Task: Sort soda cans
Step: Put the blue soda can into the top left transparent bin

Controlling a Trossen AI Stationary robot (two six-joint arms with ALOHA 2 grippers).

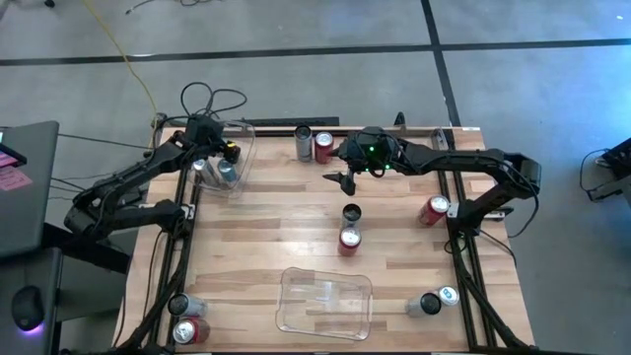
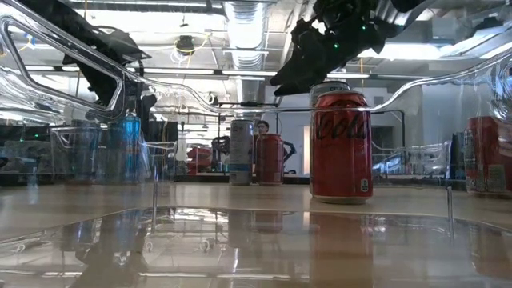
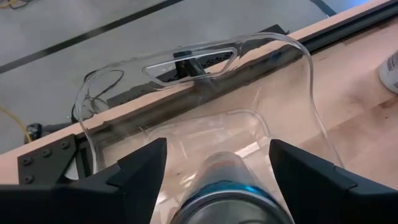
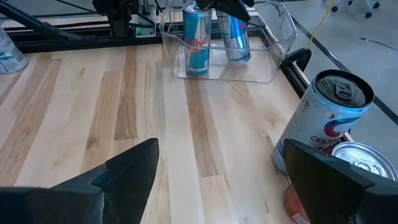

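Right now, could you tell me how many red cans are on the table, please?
4 red cans: one at the far edge, one mid-table, one at the right edge, one at the near left corner; others may be hidden.

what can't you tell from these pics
- Left gripper: whether its fingers touch the blue can between them; in the high view the arm covers it.
- Dark can: brand too small in the high view; red can hides it in the low view.
- Can: the right wrist view's own finger covers its base.
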